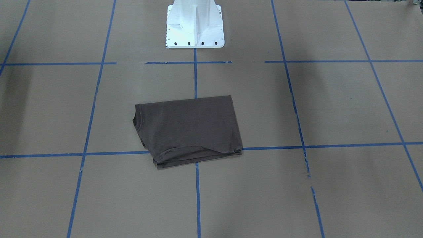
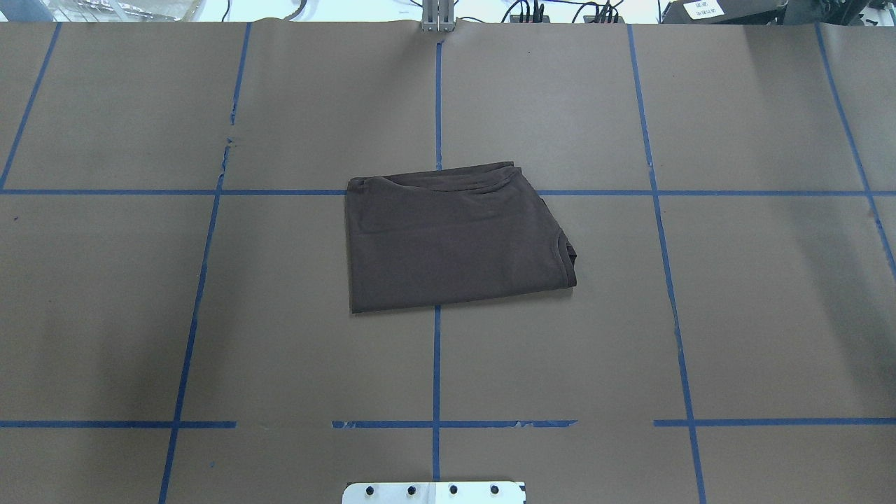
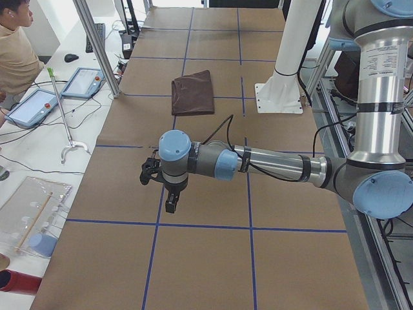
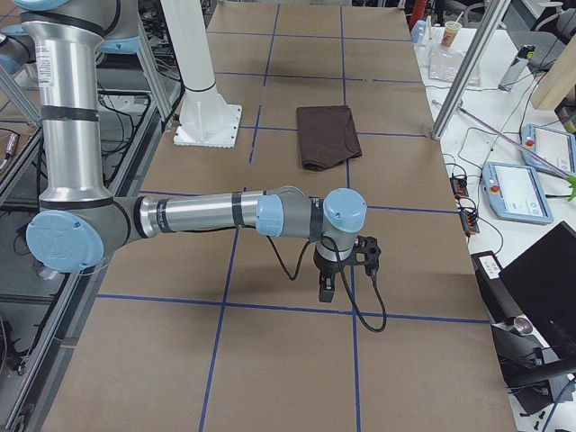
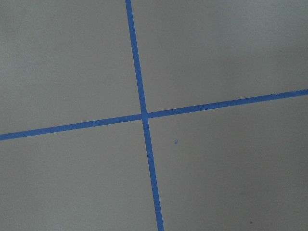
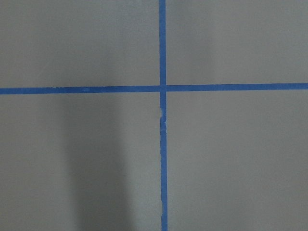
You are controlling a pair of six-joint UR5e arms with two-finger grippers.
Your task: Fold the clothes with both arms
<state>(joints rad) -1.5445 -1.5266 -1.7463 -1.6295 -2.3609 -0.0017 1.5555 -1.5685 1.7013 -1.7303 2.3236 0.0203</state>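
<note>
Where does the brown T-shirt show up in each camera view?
Front-facing: T-shirt centre, below white pedestal.
Overhead: T-shirt centre, above pedestal.
Exterior left: T-shirt upper middle, left of pedestal.
Exterior right: T-shirt upper middle, right of pedestal.
Left wrist: not in it.
Right wrist: not in it.
Shared landmark: the pedestal.

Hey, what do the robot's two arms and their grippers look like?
Both the left arm and the right arm are silver tubes with grey rounded joints and light-blue caps. Black bands ring their upright sections; a black cable loops along each forearm. The left gripper and the right gripper are small, narrow and black.
</note>
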